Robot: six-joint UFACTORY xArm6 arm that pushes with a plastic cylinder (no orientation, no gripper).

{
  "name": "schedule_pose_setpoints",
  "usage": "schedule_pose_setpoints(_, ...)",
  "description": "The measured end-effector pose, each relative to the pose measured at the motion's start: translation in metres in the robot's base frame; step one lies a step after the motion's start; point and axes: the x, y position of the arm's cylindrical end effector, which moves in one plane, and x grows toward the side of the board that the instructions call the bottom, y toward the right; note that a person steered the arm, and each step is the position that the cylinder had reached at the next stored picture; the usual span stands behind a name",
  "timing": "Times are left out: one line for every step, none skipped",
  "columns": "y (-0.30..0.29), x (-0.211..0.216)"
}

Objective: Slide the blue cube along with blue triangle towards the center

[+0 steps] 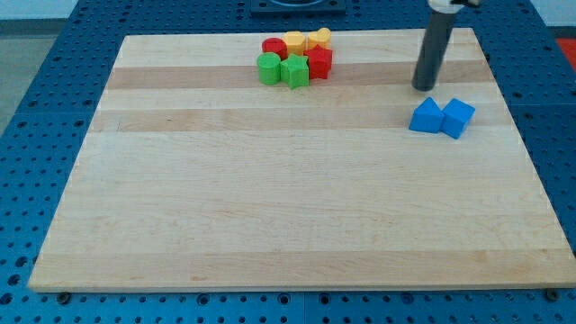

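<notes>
Blue cube and blue triangle, both small, hard-looking blocks, sitting side by side and touching, near the view's right edge of the pale wooden worktop, in its upper half. Triangle on the view's left of the pair, cube on the view's right, turned a little on its corner. Likely light and stiff, likely to slide easily on the smooth wood, and likely to spin or part from each other if pressed off-centre; no fragility to fear. No fingers on this arm, so nothing to report as wide, narrow or holding: only a straight dark rod, with my tip resting just above the triangle toward the view's top, near it but not clearly touching. No taking hold possible; contact best made on the pair's far side from the centre, probably the cube's face toward the view's right and top, so that cube drives triangle ahead toward the middle. Present tip position probably good only for a shove on the triangle alone toward the view's bottom. Further out, a tight cluster near the view's top centre: red blocks, green blocks, a yellow block and an orange block, exact shapes hard to tell. Cluster well apart from the blue pair and off the line toward the centre; nothing standing in the way across the open wood. Blue perforated base surrounding the worktop.
</notes>
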Motion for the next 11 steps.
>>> schedule_pose_setpoints(0.022, 0.009)
schedule_pose_setpoints(0.042, 0.023)
schedule_pose_setpoints(0.059, 0.036)
schedule_pose_setpoints(0.07, 0.051)
schedule_pose_setpoints(0.071, 0.069)
schedule_pose_setpoints(0.067, 0.08)
schedule_pose_setpoints(0.051, 0.071)
schedule_pose_setpoints(0.03, 0.053)
schedule_pose_setpoints(0.015, 0.053)
schedule_pose_setpoints(0.003, 0.057)
schedule_pose_setpoints(-0.016, 0.068)
